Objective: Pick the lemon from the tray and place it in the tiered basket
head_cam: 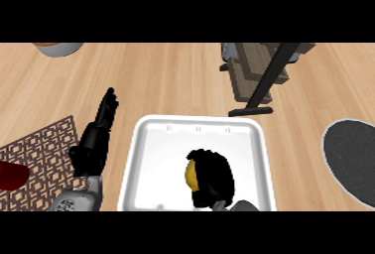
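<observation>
The lemon [190, 177] lies near the middle of the white tray [157, 149], with only a yellow sliver showing at the left side of the right hand [212, 176]. That hand comes in from the lower edge and has its black fingers curled over and round the fruit, hiding most of it. The tray sits on the wooden table [168, 74], in the near middle. Just left of the tray, the left hand [93, 141] rests with its fingers straight and pressed together, pointing away and holding nothing. It lies beside a brown lattice-patterned placemat [36, 149], with a red object [11, 176] at the left edge. Beyond the tray's far right corner stands the tiered basket [253, 62] with its slanting black pole. A dark grey round mat [351, 158] lies at the right, and a bowl [57, 48] sits at the far left.
</observation>
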